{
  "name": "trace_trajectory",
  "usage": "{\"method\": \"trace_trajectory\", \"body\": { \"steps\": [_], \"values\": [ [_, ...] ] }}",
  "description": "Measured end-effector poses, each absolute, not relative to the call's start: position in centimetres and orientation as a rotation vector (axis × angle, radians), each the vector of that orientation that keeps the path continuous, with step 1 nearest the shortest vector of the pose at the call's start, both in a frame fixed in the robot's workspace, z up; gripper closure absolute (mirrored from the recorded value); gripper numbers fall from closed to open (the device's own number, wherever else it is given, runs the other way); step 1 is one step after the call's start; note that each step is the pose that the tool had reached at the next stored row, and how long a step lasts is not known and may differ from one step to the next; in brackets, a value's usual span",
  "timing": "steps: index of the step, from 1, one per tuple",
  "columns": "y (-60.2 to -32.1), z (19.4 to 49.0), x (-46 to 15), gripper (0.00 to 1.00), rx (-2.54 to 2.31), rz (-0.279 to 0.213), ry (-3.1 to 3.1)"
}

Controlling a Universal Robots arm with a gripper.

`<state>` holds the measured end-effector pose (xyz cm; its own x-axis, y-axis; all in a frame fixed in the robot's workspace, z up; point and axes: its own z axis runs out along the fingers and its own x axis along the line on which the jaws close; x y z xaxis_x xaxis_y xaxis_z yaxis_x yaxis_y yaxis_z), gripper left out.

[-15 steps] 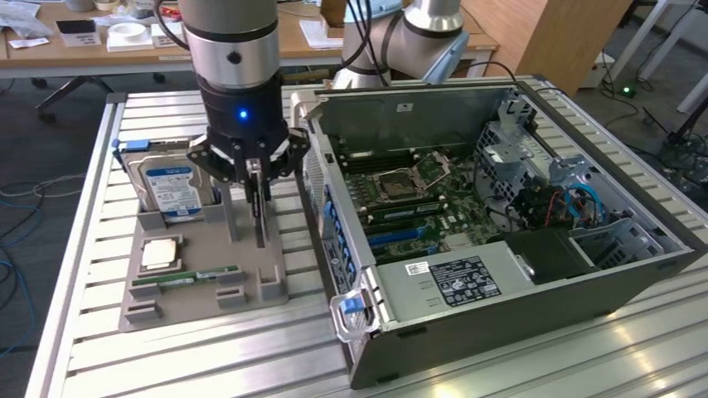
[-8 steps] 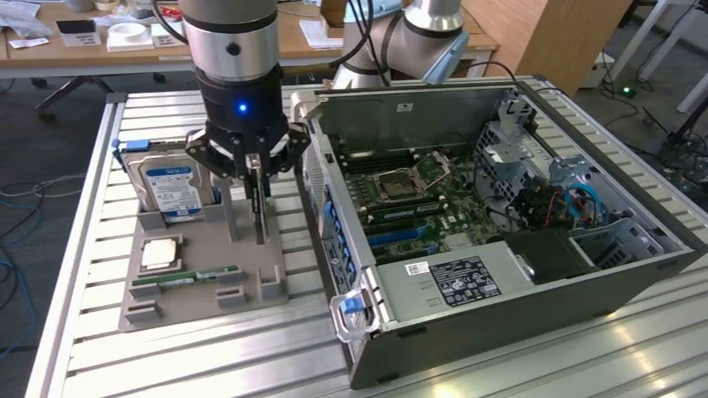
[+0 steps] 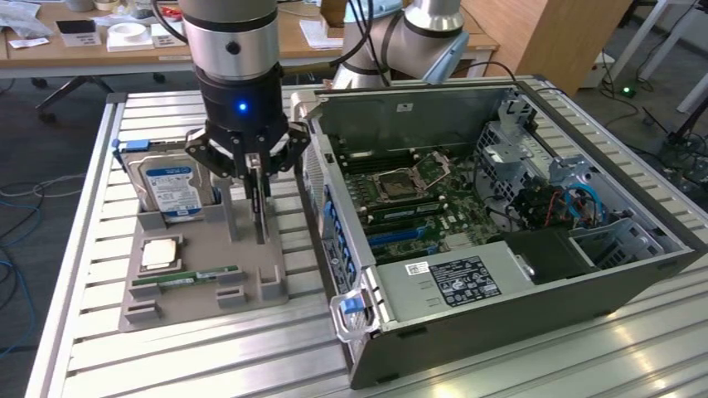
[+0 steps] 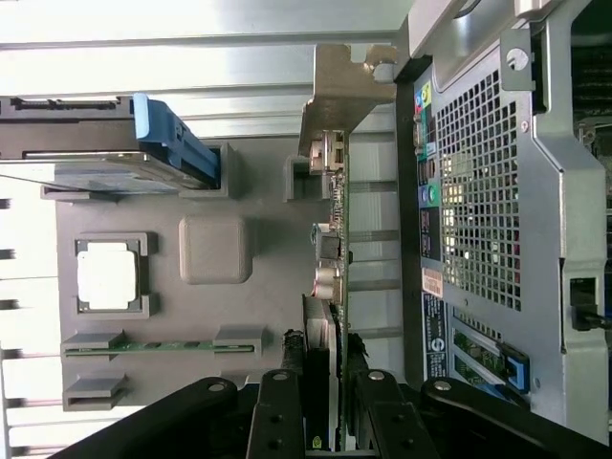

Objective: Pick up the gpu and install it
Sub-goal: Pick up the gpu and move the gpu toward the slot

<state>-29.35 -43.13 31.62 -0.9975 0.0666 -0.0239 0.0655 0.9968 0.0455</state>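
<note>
Now, claw [image 3: 257, 178]: pinching the gpu, one finger [image 4: 277, 411] pressed to each flat face of the card.
Gpu [image 3: 261, 217]: upright and edge-on over the tray, on the tray's side nearest the computer case; I cannot tell whether its lower edge sits in the tray's slot or is just clear of it.
Tray [image 3: 194, 294]: grey parts holder on the slatted counter [image 3: 166, 356].
Computer case [image 3: 443, 307]: lid off, lying just beside the tray.
Hard drive [image 3: 172, 186]: standing on edge in the tray, apart from the gpu.
Processor [image 3: 162, 251]: flat in the tray's middle pocket.
Memory stick [image 3: 186, 279]: lying in the tray, just beside the processor.
</note>
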Motion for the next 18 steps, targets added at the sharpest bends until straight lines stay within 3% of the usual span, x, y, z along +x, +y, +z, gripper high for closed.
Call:
{"method": "trace_trajectory", "body": {
  "steps": [18],
  "values": [
    [-43.1, 34.8, -29.3, 0.73, 0.103, 0.07, 3.113]
  ]
}}
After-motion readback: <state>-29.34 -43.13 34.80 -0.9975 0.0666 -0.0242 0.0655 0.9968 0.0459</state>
